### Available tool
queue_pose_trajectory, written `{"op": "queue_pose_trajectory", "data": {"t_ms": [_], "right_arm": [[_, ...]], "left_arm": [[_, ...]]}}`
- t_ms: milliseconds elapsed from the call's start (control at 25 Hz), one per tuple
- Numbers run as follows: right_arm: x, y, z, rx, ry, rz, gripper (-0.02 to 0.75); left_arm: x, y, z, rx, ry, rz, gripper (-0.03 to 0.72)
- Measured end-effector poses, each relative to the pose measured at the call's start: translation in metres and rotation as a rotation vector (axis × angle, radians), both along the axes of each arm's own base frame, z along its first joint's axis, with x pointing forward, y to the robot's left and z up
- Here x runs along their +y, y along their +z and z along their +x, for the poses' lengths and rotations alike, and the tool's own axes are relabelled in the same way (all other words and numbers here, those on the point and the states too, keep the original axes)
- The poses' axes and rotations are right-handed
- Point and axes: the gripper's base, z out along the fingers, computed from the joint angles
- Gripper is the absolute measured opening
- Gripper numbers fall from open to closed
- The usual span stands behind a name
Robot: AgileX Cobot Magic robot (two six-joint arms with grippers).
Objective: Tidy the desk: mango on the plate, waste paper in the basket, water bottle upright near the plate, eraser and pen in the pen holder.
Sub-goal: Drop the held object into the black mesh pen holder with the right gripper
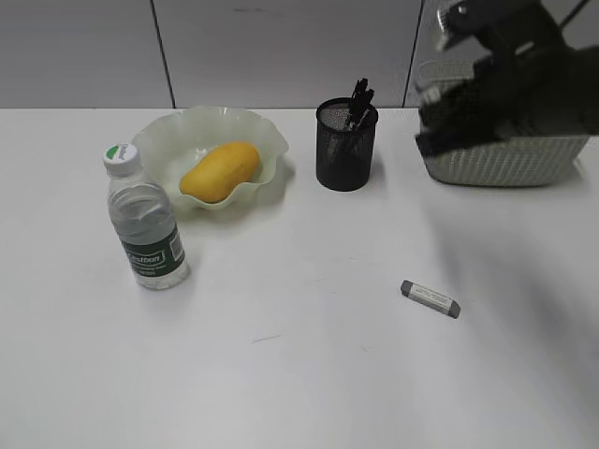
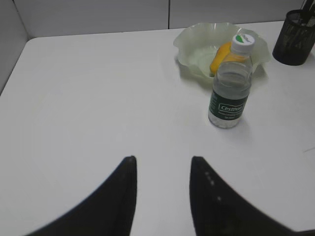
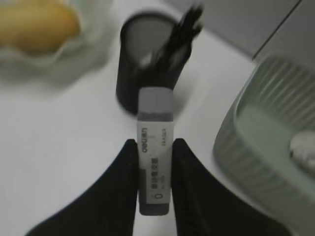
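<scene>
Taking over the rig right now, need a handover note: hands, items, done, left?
Left hand: open, empty, over the bare desk.
Right hand: the wrist view shows the eraser between its fingers, grip unconfirmed. The exterior view shows an eraser flat on the desk with the arm blurred by the basket, so check.
Done: mango on the plate; water bottle upright beside it; waste paper in the basket; pen in the pen holder.
Left: eraser into the pen holder.
</scene>
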Motion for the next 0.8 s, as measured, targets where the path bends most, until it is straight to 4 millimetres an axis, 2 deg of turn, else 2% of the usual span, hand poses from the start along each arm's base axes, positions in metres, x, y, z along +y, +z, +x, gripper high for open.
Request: {"op": "queue_pose_trajectory", "data": {"t_ms": [120, 240, 400, 520, 640, 720, 800], "right_arm": [[0.017, 0.007, 0.042, -0.11, -0.016, 0.058, 0.168], [0.036, -0.009, 0.086, -0.092, -0.049, 0.099, 0.168], [0.055, -0.025, 0.124, -0.013, -0.049, 0.098, 0.168], [0.065, -0.034, 0.143, 0.038, -0.039, 0.084, 0.168], [0.07, -0.034, 0.153, 0.078, -0.029, 0.074, 0.195], [0.072, -0.03, 0.155, 0.096, -0.025, 0.076, 0.276], [0.073, -0.027, 0.155, 0.119, -0.021, 0.072, 0.414]], "left_arm": [[0.0, 0.0, 0.0, 0.0, 0.0, 0.0, 0.263], [0.0, 0.0, 0.0, 0.0, 0.0, 0.0, 0.256], [0.0, 0.0, 0.0, 0.0, 0.0, 0.0, 0.249], [0.0, 0.0, 0.0, 0.0, 0.0, 0.0, 0.246], [0.0, 0.0, 0.0, 0.0, 0.0, 0.0, 0.246], [0.0, 0.0, 0.0, 0.0, 0.0, 0.0, 0.246], [0.0, 0.0, 0.0, 0.0, 0.0, 0.0, 0.244]]}}
